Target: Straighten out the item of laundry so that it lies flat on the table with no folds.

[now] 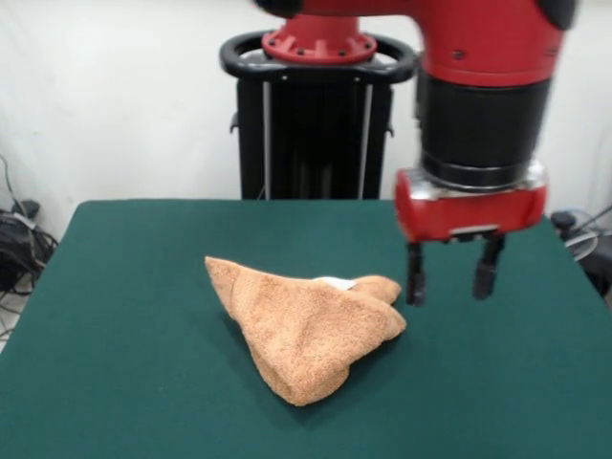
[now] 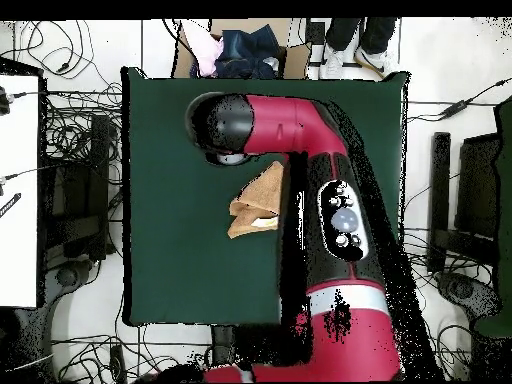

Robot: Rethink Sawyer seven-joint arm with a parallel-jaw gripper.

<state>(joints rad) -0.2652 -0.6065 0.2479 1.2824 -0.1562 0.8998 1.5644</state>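
The item of laundry (image 1: 308, 327) is an orange-tan terry towel, bunched into a folded, roughly triangular heap near the middle of the dark green table (image 1: 124, 325). A small white tag shows at its top right. My gripper (image 1: 451, 273) hangs just right of the heap's right corner, above the table, open with nothing between its two black fingers. In the overhead view the towel (image 2: 258, 203) shows partly beside the red arm (image 2: 330, 190), which covers the gripper.
A box with clothes (image 2: 245, 48) and a person's feet (image 2: 350, 60) sit beyond the table's far edge in the overhead view. Cables and equipment (image 2: 70, 200) lie on the floor around the table.
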